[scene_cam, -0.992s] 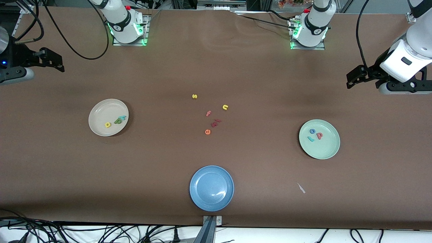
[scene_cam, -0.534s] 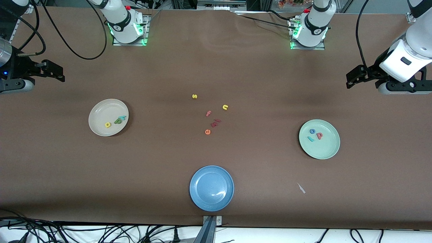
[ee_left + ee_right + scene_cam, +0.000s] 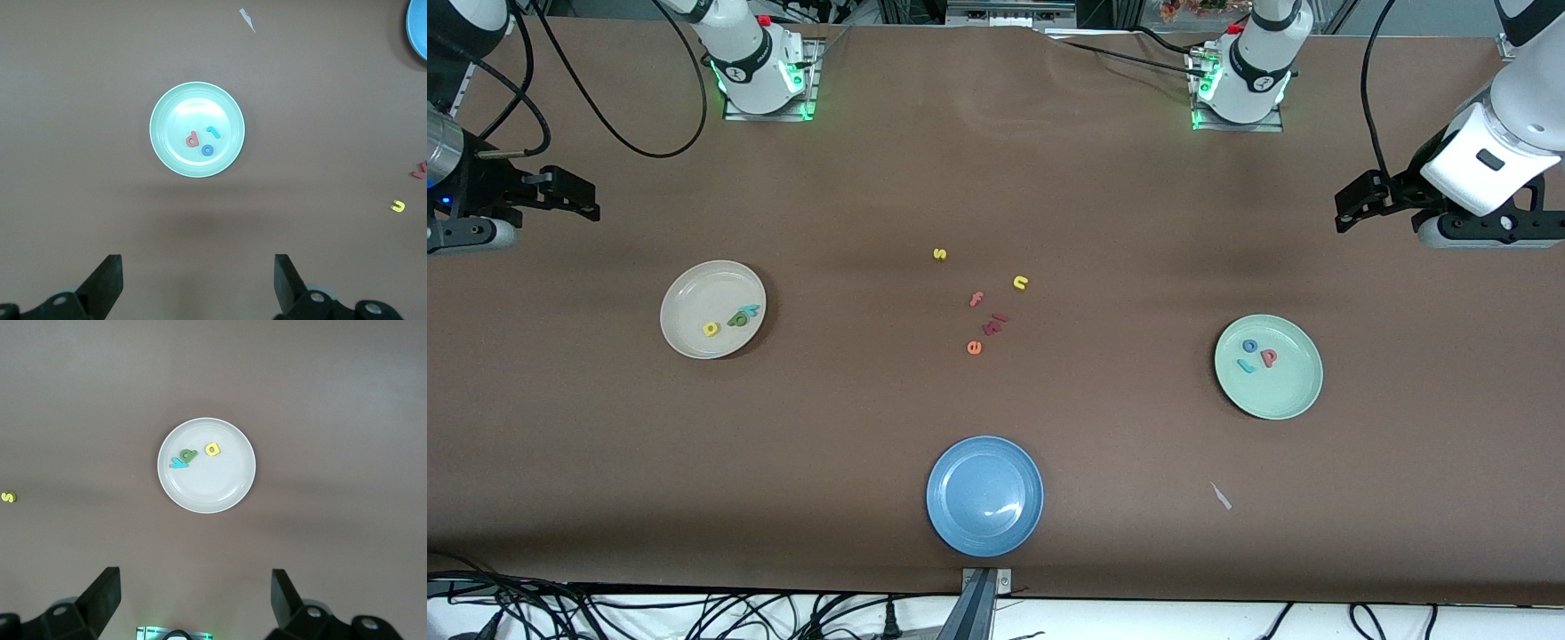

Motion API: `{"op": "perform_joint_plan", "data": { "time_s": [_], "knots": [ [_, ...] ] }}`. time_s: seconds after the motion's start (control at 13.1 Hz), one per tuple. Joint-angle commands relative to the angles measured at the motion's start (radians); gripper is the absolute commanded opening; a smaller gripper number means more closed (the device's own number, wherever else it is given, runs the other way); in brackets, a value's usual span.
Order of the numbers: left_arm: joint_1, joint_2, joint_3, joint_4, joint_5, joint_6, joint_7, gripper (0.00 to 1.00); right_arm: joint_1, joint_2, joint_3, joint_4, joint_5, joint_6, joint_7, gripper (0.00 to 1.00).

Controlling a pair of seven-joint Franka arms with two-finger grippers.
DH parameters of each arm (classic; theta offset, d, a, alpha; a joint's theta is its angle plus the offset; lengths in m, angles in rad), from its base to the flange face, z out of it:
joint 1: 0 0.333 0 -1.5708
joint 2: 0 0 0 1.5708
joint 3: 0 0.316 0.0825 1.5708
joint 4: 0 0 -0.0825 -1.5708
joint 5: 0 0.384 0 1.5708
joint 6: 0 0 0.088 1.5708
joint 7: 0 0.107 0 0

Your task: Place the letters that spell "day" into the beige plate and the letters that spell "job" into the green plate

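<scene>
The beige plate (image 3: 694, 298) (image 3: 213, 490) lies toward the right arm's end and holds a yellow "a" (image 3: 711, 329) (image 3: 212, 449), a green "d" (image 3: 738, 318) (image 3: 187, 455) and a teal "y" (image 3: 750, 310) (image 3: 178, 463). The green plate (image 3: 1285, 387) (image 3: 180, 113), toward the left arm's end, holds a blue "o" (image 3: 1250, 346) (image 3: 207, 150), a pink "b" (image 3: 1268, 357) (image 3: 193, 139) and a teal "j" (image 3: 1246, 365) (image 3: 213, 131). My right gripper (image 3: 583, 200) (image 3: 193, 597) and left gripper (image 3: 1352, 209) (image 3: 199, 280) hang open and empty over bare table at their own ends.
Loose letters lie mid-table: yellow "s" (image 3: 939, 254), yellow "n" (image 3: 1021, 283), pink "f" (image 3: 976, 299), dark red letters (image 3: 996, 322), orange "e" (image 3: 974, 348). A blue plate (image 3: 984, 495) sits near the front edge. A small pale scrap (image 3: 1221, 496) lies nearer the camera than the green plate.
The right hand has shifted slightly, both hands staying open at the table's ends. Plates and letters have not moved.
</scene>
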Motion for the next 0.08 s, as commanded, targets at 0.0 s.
{"op": "perform_joint_plan", "data": {
  "time_s": [0.0],
  "knots": [
    [-0.006,-0.001,0.005,0.01,-0.012,-0.015,-0.005,1.0,-0.004,-0.002,0.002,-0.006,0.009,0.011,0.011,1.0]
  ]
}}
